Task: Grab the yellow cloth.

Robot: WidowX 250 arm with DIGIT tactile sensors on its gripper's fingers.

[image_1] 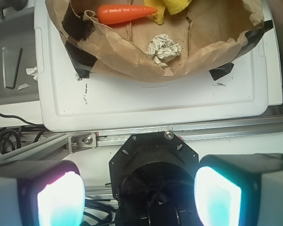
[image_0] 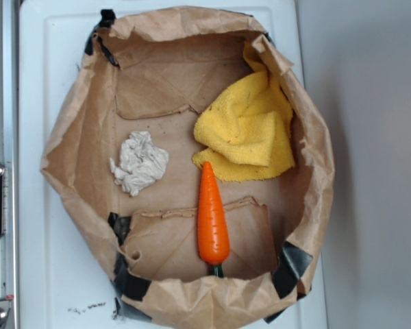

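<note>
— What does the exterior view give you?

— A brown paper bag [image_0: 79,137], cut low and spread open on a white tray [image_0: 41,260], with black tape at its corners. Taking the bag as my landmark: the yellow cloth [image_0: 250,130] lies bunched in soft folds inside it, at its upper right, pressed against the paper wall. An orange carrot [image_0: 213,216] lies inside too, lower middle, its tip touching the cloth's lower edge. A crumpled grey-white paper wad [image_0: 140,162] sits on the bag's floor to the left, apart from both. My pincer is not in this view.

— And the wrist view?

— My pincer [image_1: 139,195] is at the bottom, well outside the bag, over the metal rail [image_1: 132,137] at the tray's edge. Its two pads [image_1: 217,195] stand wide apart with nothing between them: released. The bag is at the top; only a corner of the yellow cloth [image_1: 172,6] shows at its far side, beside the carrot [image_1: 125,13], with the wad [image_1: 163,48] nearer me.
</note>
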